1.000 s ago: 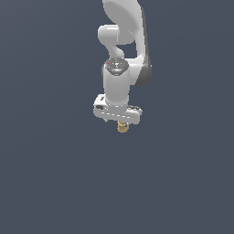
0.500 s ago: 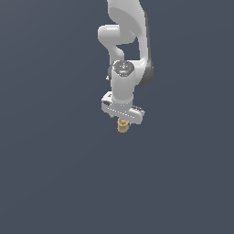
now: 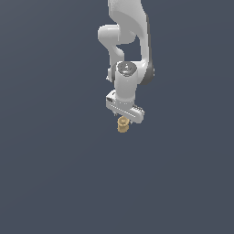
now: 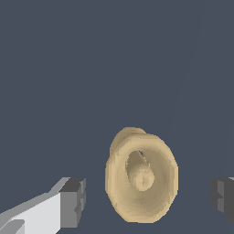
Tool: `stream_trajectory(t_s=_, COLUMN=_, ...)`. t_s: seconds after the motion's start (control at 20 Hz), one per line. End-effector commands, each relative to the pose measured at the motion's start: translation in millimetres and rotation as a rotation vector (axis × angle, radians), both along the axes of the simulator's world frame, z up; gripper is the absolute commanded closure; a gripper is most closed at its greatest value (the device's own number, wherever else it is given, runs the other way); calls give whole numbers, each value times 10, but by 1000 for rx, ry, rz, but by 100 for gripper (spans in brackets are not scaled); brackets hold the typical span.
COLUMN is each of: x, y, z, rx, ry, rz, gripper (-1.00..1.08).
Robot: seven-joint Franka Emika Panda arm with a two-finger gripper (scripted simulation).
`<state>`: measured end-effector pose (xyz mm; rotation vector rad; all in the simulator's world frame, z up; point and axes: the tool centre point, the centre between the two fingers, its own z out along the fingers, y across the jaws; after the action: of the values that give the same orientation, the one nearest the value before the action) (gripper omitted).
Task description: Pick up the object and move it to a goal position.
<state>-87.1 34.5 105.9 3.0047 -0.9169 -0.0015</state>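
1. No brand, label or writing that you can read on anything in either view.
2. Wrist view: the object (image 4: 140, 178) fills the lower middle of the frame. It's tan-gold, stubby, seen end-on, w/ a wide flared rim, a hollow face and a small round knob in the centre.
3. Either side of it you see a dark grey finger pad (image 4: 73, 202) at lower left and another at the lower right edge. There's a clear gap of background between each pad and the object, so nothing's touching it here.
4. Exterior view: the gripper (image 3: 124, 119) sits just above centre, tilted, w/ the object (image 3: 123, 124) right under its white bar, looking tiny next to it. Ridged outline is just about visible.
5. Pincer state: spread apart, not clenched on the object, going by the wrist view.
6. Farther back, the white arm (image 3: 128, 43) runs up to the top edge of the frame. Behind it, plain dark blue-grey background.
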Motion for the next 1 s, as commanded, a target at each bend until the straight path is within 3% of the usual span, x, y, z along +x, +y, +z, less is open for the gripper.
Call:
stream_trajectory(t_s=0.0, x=-36, y=15, z=-20, rx=0, ry=-1, rz=-22, gripper=-92)
stream_trajectory(t_s=0.5, x=-59, y=23, z=-80, rx=0, ry=-1, rz=-33, gripper=-92)
stream_trajectory(t_s=0.95, x=-72, y=22, z=-443, rx=0, ry=-1, rz=-36, gripper=-92)
